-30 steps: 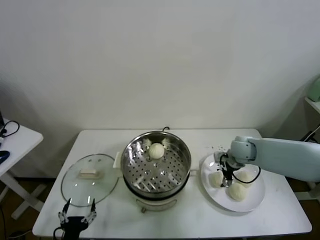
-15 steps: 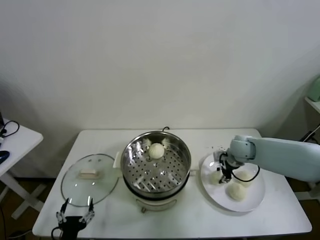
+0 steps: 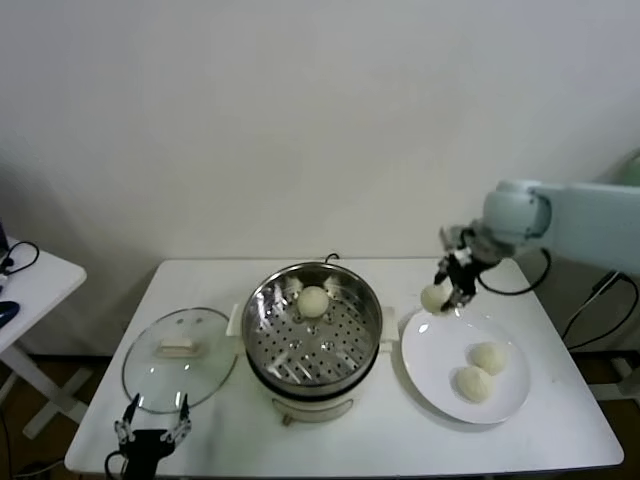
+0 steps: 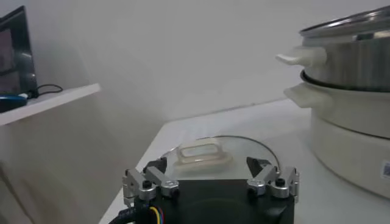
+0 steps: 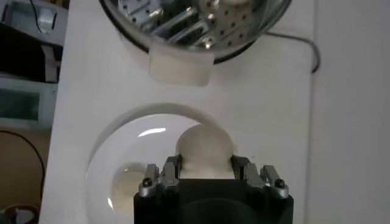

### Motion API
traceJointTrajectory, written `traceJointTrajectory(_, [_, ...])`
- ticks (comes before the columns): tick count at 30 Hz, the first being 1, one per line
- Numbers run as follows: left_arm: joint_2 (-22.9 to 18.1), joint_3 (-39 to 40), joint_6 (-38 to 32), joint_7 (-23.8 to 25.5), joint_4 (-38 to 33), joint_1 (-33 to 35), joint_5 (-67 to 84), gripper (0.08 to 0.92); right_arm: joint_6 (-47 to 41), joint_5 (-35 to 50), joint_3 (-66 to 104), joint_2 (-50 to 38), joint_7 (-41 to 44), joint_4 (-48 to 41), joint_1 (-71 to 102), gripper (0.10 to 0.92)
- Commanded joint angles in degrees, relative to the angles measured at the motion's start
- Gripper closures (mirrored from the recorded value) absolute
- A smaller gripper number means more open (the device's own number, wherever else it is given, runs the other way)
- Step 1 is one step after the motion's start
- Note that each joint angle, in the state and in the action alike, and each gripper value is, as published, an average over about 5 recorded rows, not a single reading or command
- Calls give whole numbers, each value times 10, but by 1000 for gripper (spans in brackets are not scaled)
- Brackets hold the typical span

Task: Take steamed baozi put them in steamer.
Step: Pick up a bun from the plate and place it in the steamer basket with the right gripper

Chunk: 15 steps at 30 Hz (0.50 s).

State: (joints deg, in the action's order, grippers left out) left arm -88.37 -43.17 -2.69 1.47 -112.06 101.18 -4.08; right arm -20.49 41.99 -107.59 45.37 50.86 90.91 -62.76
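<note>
My right gripper (image 3: 447,290) is shut on a cream-white baozi (image 3: 433,298) and holds it in the air above the far left rim of the white plate (image 3: 432,370), right of the steamer. The held baozi shows between the jaws in the right wrist view (image 5: 204,150). Two baozi (image 3: 489,357) (image 3: 473,383) lie on the plate. One baozi (image 3: 313,301) sits inside the shiny steel steamer (image 3: 262,340) at its far side; the steamer also shows in the right wrist view (image 5: 183,27). My left gripper (image 3: 152,431) is open and empty at the table's front left.
The glass lid (image 3: 178,358) lies flat left of the steamer and shows in the left wrist view (image 4: 204,152). A small white side table (image 3: 30,280) stands to the left. A cable (image 3: 333,258) runs behind the steamer.
My right gripper closed on a baozi on the plate and lifted it up and toward the back. Two baozi remain on the plate. The left arm has not moved.
</note>
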Motion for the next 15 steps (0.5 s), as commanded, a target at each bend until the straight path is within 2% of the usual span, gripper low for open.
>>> traceJointTrajectory(1, [2,8,-2,-1,-1,1,-2,177,-16,160,23,56,51,49,-199,457])
traceJointTrajectory(7, [4,11,-2,0,-1,1,-5,177,-75,198,144,134,-8,47,-94,457])
traceJointTrajectory(15, [4,12,-3,-1,-7,4,-5,177,-117,160,180,257,-96,19,60,457])
